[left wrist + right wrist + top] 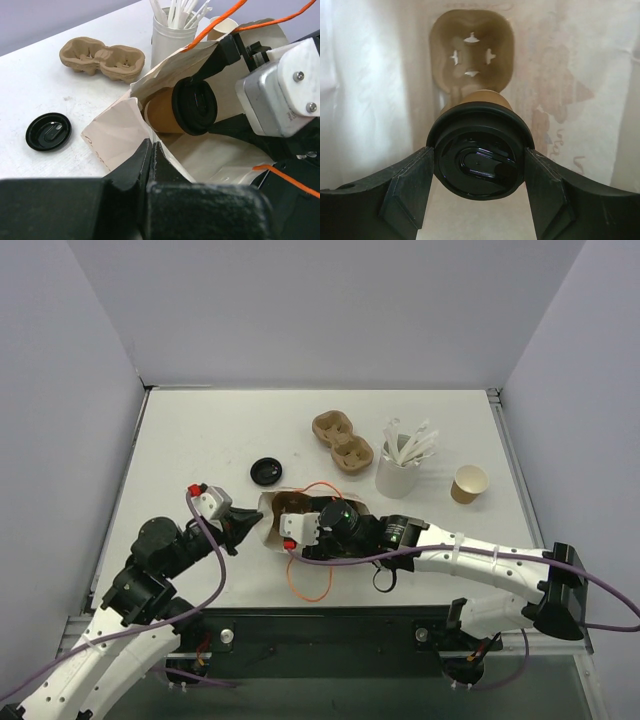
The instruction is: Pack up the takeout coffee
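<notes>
Pale lilac walls [320, 310] are boxing in a white worktop [200, 440], and all the action is sitting at its near edge. The left tool [150, 150] is clamped tight, pinching the left lip of the white paper bag [117, 132] at its mouth. The right tool [479, 165] is reaching inside that bag, its fingers gripping the fitted lid [480, 150] of the takeout coffee cup [162, 112] from either side. So the kraft cup is sitting inside the bag, base pointing at a moulded carrier [472, 50] deep in the bag; whether they are touching, I cannot tell. Orange handles [305, 585] are trailing over the worktop. Further back, a two-hole carrier [342, 443], a white cup of sticks [397, 475] and an open kraft cup [468, 484] are standing apart, with a loose black lid [266, 471] lying just beyond the bag.
</notes>
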You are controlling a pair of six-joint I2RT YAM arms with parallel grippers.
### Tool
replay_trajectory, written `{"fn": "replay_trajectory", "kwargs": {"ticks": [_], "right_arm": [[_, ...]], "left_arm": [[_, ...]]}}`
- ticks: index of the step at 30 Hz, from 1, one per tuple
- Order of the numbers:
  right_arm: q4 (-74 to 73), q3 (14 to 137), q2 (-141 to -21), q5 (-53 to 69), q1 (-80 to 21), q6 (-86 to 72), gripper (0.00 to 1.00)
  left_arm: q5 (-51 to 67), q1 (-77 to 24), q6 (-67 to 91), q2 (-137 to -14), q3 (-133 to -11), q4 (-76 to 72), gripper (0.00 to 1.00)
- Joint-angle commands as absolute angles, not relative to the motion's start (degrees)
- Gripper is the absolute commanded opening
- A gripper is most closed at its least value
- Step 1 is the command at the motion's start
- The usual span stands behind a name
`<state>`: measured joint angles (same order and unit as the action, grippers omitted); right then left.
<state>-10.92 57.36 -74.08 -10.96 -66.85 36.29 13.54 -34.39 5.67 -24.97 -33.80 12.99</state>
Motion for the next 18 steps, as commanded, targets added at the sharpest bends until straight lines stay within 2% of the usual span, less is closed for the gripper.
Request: {"fn": "replay_trajectory", "kwargs": {"ticks": [1, 7, 18], "right_arm": [[-9.84, 57.31, -72.77, -7.91, -68.02, 39.73, 0.43], [-6.77, 53.79, -72.95, -13.44, -70.58, 37.97, 0.42], [-3.43, 50.19, -72.34, -16.09, -68.12, 44.12, 0.41]], "left_arm": [[14.06, -34.10, 5.53, -23.30, -36.12, 13.69, 0.00], [17.56, -34.19, 12.74, -20.48, -36.13, 18.45, 0.00], [18.10, -34.19, 13.18, -17.84, -34.63, 21.01, 0.00]]}}
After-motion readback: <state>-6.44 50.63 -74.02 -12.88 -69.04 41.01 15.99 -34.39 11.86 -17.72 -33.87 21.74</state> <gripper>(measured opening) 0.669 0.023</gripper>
